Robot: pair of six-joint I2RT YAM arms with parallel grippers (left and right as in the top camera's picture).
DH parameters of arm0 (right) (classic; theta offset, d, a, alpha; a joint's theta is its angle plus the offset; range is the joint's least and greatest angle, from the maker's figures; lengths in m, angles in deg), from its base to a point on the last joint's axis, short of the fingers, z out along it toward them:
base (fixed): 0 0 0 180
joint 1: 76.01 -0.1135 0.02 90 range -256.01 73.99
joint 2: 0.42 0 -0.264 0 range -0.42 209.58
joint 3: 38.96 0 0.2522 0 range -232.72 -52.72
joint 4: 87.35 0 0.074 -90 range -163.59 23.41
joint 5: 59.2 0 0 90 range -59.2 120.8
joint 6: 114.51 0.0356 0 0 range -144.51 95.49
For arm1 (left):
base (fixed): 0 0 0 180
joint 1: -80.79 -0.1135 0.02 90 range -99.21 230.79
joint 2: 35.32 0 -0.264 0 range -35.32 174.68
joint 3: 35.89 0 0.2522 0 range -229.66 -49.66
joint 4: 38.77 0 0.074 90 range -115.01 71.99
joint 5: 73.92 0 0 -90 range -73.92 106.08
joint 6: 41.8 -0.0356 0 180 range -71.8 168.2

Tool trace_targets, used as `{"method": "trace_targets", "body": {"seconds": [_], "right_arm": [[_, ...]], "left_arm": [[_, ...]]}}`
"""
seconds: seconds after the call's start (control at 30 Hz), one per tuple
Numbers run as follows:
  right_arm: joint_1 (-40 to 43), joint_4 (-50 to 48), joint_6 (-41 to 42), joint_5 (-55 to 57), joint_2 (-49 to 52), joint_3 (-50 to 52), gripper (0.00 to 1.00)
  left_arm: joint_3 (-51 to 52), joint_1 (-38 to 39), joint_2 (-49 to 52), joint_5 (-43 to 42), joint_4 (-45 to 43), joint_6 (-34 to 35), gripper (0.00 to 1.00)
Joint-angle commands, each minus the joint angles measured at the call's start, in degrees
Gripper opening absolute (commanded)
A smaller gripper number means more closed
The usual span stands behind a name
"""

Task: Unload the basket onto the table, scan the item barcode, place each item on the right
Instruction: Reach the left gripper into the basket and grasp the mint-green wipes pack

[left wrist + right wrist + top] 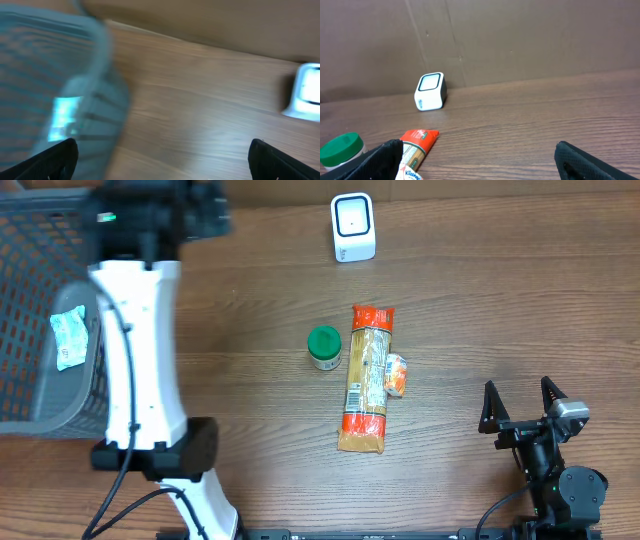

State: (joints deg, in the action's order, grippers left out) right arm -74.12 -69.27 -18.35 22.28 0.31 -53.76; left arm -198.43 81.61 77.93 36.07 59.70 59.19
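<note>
1. L arm [135, 350]: white, stretches up the left side of the wooden table [250, 280] toward the far edge. It passes over the rim of a grey mesh basket [30, 300]. Its dark head is blurred in the overhead view.
2. L gripper [162, 165]: jaws spread wide, one dark fingertip in each bottom corner of the wrist view, nothing btwn them. That view is smeared. It shows the basket wall at left, bare wood in the middle and the scanner at the right edge.
3. R gripper [520, 408]: at the near-right corner of the table, jaws spread wide and empty, well apart from the items.
4. Scanner [353, 227]: small white box w/ dark-rimmed pale window, upright near the far edge, about mid-table.
5. Pasta pack [367, 380]: long, clear w/ orange ends, lies flat mid-table, long axis running far to near, label side up. Well apart from the scanner.
6. Green-lidded jar [324, 347]: upright, just beside the pack's left side toward its far end. Can't tell if they touch.
7. Small tissue pack [396, 375]: lies against the pasta pack's right side, about halfway along.
8. White-and-green packet [69, 338]: lies inside the basket, on its floor.
</note>
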Motion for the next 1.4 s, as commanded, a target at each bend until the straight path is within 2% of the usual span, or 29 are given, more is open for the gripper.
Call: {"method": "trace_targets", "body": {"seconds": [0.0,0.2,0.37,0.5,0.7,0.93,1.37], "right_arm": [[0.37,-0.22,-0.15,0.72,-0.57,0.59,1.00],[0.37,-0.22,-0.15,0.72,-0.57,0.59,1.00],[0.37,-0.22,-0.15,0.72,-0.57,0.59,1.00],[0.37,-0.22,-0.15,0.72,-0.57,0.59,1.00],[0.37,-0.22,-0.15,0.70,-0.57,0.59,1.00],[0.37,-0.22,-0.15,0.72,-0.57,0.59,1.00],[0.37,-0.22,-0.15,0.72,-0.57,0.59,1.00]], "left_arm": [[-0.85,-8.00,-0.39,0.61,1.29,-6.78,1.00],[0.55,-21.35,-0.37,-8.35,2.32,-9.27,1.00],[0.55,-29.57,-0.37,-10.27,2.49,-10.75,1.00],[2.12,-34.25,0.00,-19.04,1.38,-14.25,1.00],[12.07,-36.57,0.00,-19.98,-4.50,-17.27,1.00],[28.76,-36.61,0.00,-19.78,-17.16,-23.80,1.00],[47.34,-39.67,0.68,-17.92,-38.45,-24.06,1.00]]}}
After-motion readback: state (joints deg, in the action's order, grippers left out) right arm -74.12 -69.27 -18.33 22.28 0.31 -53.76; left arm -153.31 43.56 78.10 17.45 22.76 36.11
